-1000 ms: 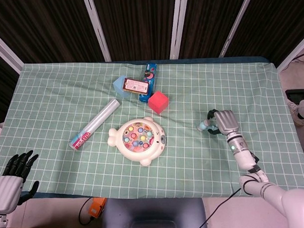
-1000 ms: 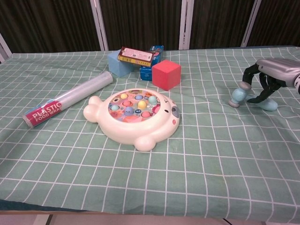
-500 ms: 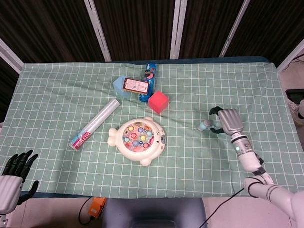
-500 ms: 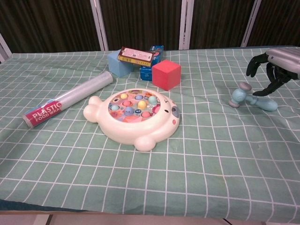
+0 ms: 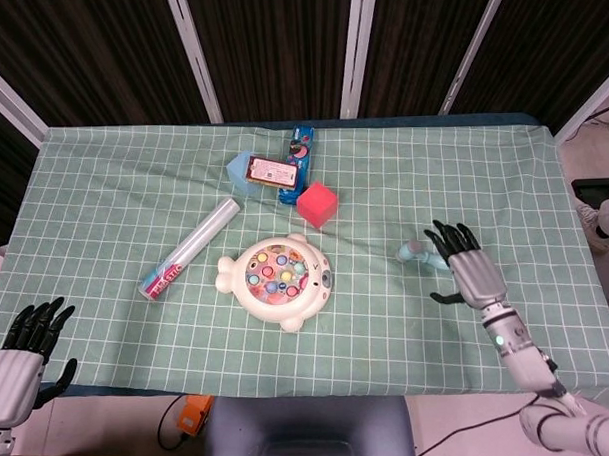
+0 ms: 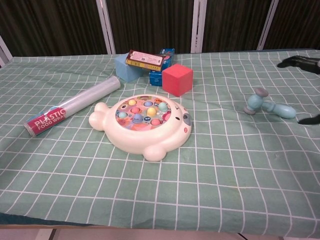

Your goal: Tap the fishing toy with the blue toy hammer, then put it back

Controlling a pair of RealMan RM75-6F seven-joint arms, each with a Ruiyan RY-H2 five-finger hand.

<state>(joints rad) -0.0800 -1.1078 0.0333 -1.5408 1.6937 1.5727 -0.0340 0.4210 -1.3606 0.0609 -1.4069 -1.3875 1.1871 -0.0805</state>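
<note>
The blue toy hammer [image 6: 266, 104] lies flat on the green checked cloth, its head [image 5: 409, 250] toward the fishing toy. The white fish-shaped fishing toy [image 5: 275, 281] [image 6: 141, 123] sits mid-table with coloured fish in its round pond. My right hand [image 5: 465, 267] hovers just right of the hammer, fingers spread, holding nothing; in the chest view only its fingertips [image 6: 299, 61] show at the right edge. My left hand [image 5: 24, 348] hangs off the table's front left corner, fingers apart and empty.
A red cube [image 5: 318, 204] [image 6: 177, 79], a light blue block [image 5: 241, 172] with a flat box [image 6: 144, 59] on it, and a blue pack [image 5: 301, 147] stand behind the fishing toy. A plastic-wrap roll [image 5: 188, 249] [image 6: 73, 105] lies to its left.
My right hand has let go of the hammer, opened its fingers and drawn back toward the right and front. The hammer now lies alone on the cloth. The left hand barely moved.
</note>
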